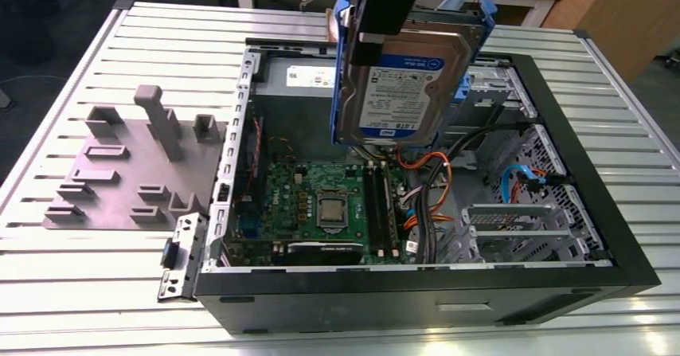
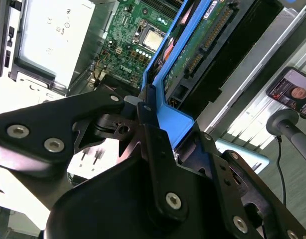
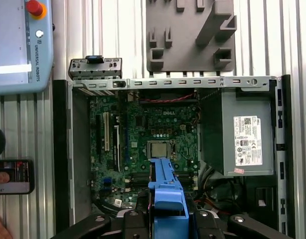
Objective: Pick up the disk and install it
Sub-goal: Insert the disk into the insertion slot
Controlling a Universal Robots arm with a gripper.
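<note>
We have the disk (image 1: 409, 77) clamped in the hand (image 1: 374, 41), whose fingers (image 2: 152, 117) pinch one of its blue side rails (image 2: 173, 122) in the second wrist view. The disk hangs straight below the hand with its long axis close to upright and its labelled face turned toward the exterior camera. It is up in the air, touching nothing but the hand

Beneath it the computer case (image 1: 425, 292) lies on its side on the desk (image 1: 95, 292), open upward. In the first wrist view we look down along the disk's blue edge (image 3: 165, 189), which sits over the motherboard (image 3: 143, 129) just beside the processor socket (image 3: 159, 148). The grey power supply (image 3: 245, 134) stands apart to one side

So the disk is above the middle of the case, edge-on to the board. The perforated metal cage (image 1: 515, 228) lies lower down, toward the exterior view's right of the disk. We cannot tell from here which slot is meant for it
</note>
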